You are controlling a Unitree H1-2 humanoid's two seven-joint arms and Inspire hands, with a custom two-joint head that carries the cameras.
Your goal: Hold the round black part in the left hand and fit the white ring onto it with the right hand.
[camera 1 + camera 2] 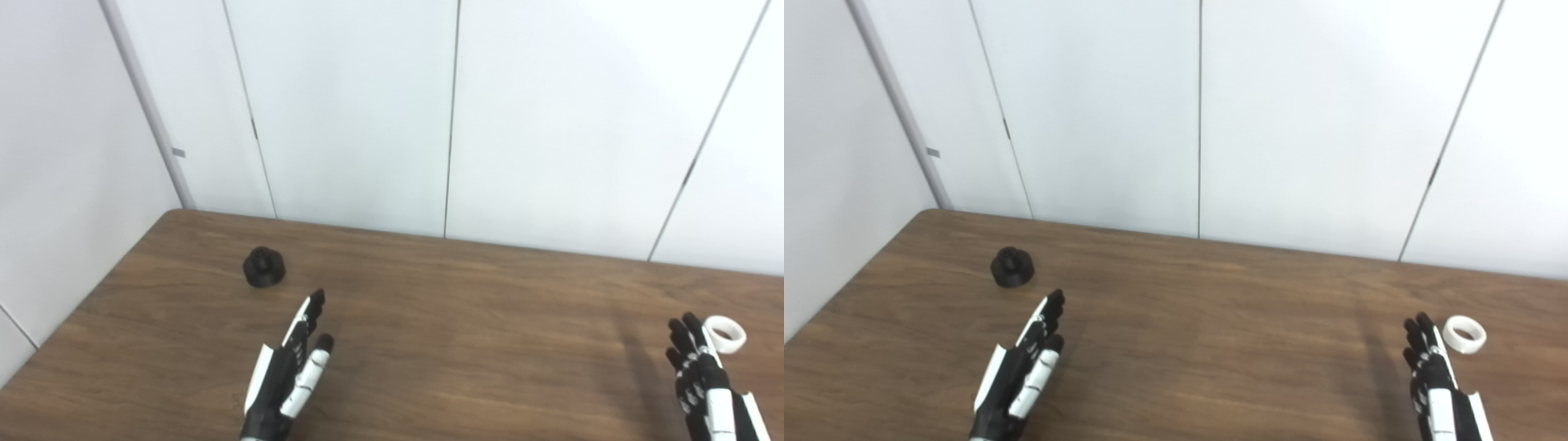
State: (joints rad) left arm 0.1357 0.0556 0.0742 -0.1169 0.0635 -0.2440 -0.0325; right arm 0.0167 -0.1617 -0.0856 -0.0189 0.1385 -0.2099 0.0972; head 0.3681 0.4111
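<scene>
The round black part (pixel 264 267) sits on the wooden table (pixel 459 294) at the far left, with a small knob on top. My left hand (pixel 289 369) is open and empty, fingers stretched toward the part, a short way in front of it and to its right. The white ring (pixel 725 334) lies flat on the table at the right. My right hand (pixel 701 373) is open and empty, just left of the ring and close to it, fingers extended. The part (pixel 1012 267) and the ring (pixel 1464 334) also show in the right eye view.
White wall panels (pixel 367 110) stand right behind the table's far edge. The table's left edge runs diagonally near the black part. Bare wood lies between my two hands.
</scene>
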